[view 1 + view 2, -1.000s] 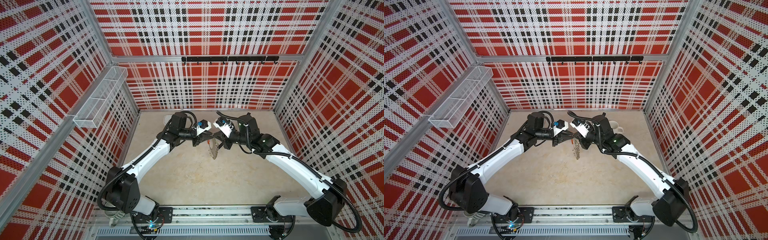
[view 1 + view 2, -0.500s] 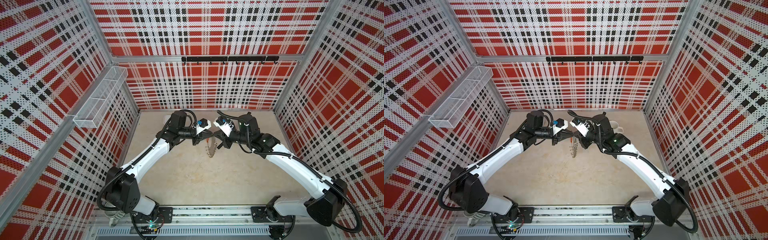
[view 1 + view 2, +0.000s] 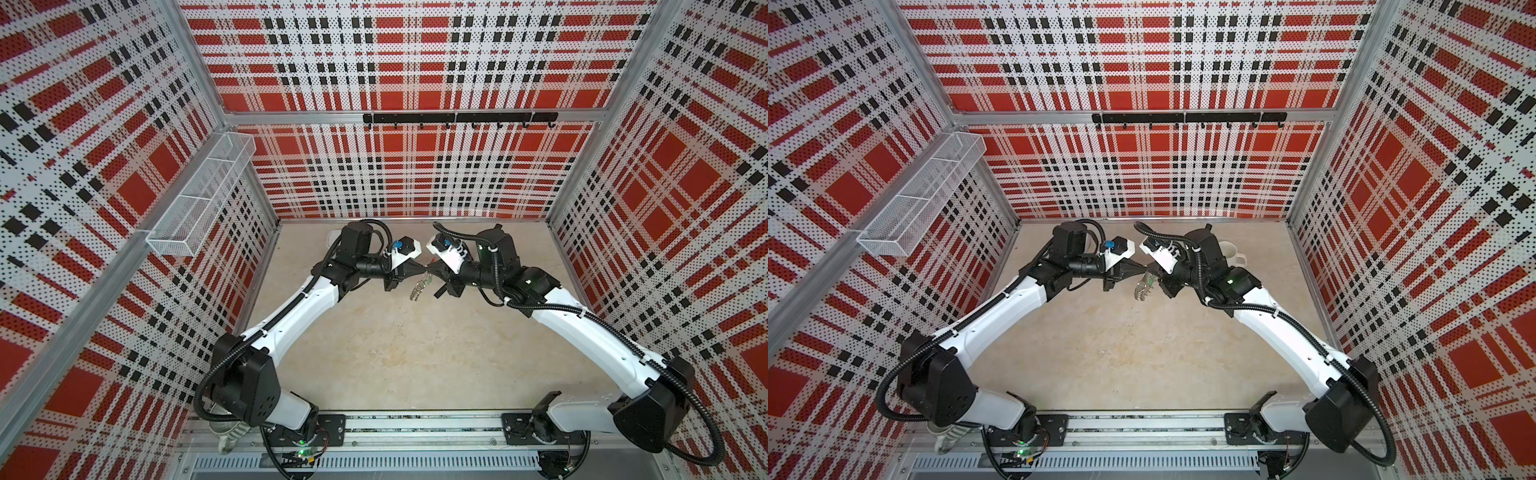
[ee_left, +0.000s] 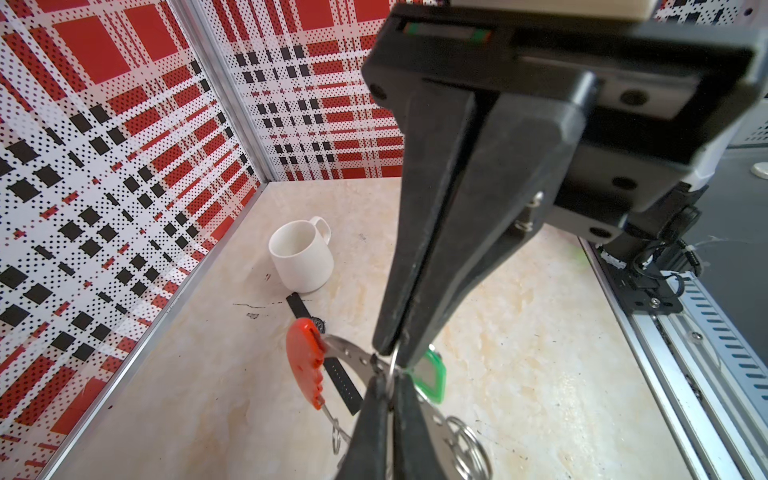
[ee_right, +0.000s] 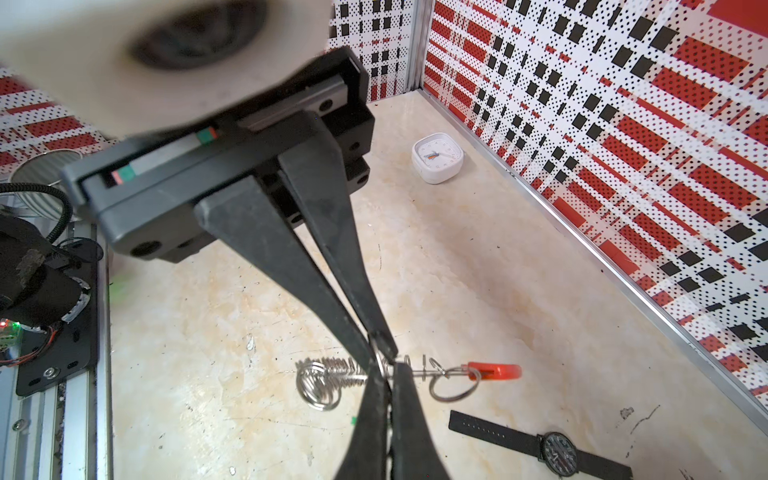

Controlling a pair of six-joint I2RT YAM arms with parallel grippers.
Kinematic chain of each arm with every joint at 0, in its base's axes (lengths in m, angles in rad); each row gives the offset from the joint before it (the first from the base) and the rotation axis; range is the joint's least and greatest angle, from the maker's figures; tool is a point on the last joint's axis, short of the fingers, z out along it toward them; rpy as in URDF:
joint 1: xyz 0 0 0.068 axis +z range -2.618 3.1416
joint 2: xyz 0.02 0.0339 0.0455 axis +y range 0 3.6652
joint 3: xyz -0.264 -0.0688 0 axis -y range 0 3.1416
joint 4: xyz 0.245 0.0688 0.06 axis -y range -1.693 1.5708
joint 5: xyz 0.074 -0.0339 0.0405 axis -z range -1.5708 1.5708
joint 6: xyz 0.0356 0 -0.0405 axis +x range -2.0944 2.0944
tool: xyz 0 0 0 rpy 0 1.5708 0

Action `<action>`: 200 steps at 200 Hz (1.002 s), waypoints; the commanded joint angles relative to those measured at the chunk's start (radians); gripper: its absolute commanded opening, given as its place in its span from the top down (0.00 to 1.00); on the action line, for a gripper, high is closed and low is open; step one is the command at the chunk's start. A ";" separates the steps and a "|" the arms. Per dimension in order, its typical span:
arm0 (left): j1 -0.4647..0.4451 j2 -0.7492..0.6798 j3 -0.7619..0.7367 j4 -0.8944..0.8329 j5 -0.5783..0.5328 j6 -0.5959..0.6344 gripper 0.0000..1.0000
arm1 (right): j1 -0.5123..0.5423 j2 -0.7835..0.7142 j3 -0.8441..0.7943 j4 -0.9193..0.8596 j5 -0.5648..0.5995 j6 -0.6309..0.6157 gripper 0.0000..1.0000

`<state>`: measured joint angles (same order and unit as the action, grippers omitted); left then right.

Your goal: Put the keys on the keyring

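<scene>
Both grippers meet tip to tip in the air over the middle of the table. The keyring [image 4: 349, 353], a flat grey band with a red section [image 4: 305, 361] and wire loops [image 4: 465, 449], hangs between them; it also shows in both top views [image 3: 417, 289] [image 3: 1140, 289]. My right gripper [image 5: 388, 370] is shut on a thin wire at its rim. My left gripper [image 4: 390, 378] is shut on a thin wire loop at that rim. The keys' green tag [image 4: 432, 378] hangs just beside the tips; I cannot tell what it hangs from.
A black wristwatch [image 5: 557, 451] lies on the table under the grippers. A white mug [image 4: 301, 255] stands at the back right and a small white clock [image 5: 437, 158] at the back left. A wire basket [image 3: 199, 199] hangs on the left wall.
My left gripper has closed its jaws at the keyring's rim. The hanging keyring has swung up and left, closer to the tips. The right gripper stayed shut.
</scene>
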<state>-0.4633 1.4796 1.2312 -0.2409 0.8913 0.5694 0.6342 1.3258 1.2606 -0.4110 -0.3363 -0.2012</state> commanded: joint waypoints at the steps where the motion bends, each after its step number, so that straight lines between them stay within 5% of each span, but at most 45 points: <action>1: 0.002 -0.001 0.025 0.011 0.007 0.007 1.00 | 0.011 -0.032 -0.014 0.101 -0.026 0.092 0.80; 13: 0.004 -0.002 0.016 0.024 0.000 -0.010 1.00 | 0.002 -0.049 -0.031 0.144 -0.055 0.150 0.52; 41: 0.011 -0.034 -0.059 0.176 -0.018 -0.144 1.00 | -0.083 -0.100 -0.110 0.325 -0.212 0.373 0.38; 72: 0.009 -0.121 -0.280 0.670 -0.016 -0.457 1.00 | -0.199 -0.123 -0.259 0.679 -0.427 0.701 0.38; 96: 0.007 -0.148 -0.401 0.997 -0.020 -0.672 1.00 | -0.212 -0.090 -0.280 0.793 -0.527 0.814 0.41; 143: -0.001 -0.132 -0.419 1.106 -0.025 -0.814 1.00 | -0.213 -0.036 -0.272 0.847 -0.591 0.865 0.46; 200: -0.012 -0.070 -0.445 1.449 -0.029 -1.107 1.00 | -0.208 -0.020 -0.275 0.881 -0.601 0.883 0.56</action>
<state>-0.4683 1.3827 0.7975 0.9829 0.8604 -0.3664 0.4225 1.3018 0.9806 0.4187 -0.9119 0.6647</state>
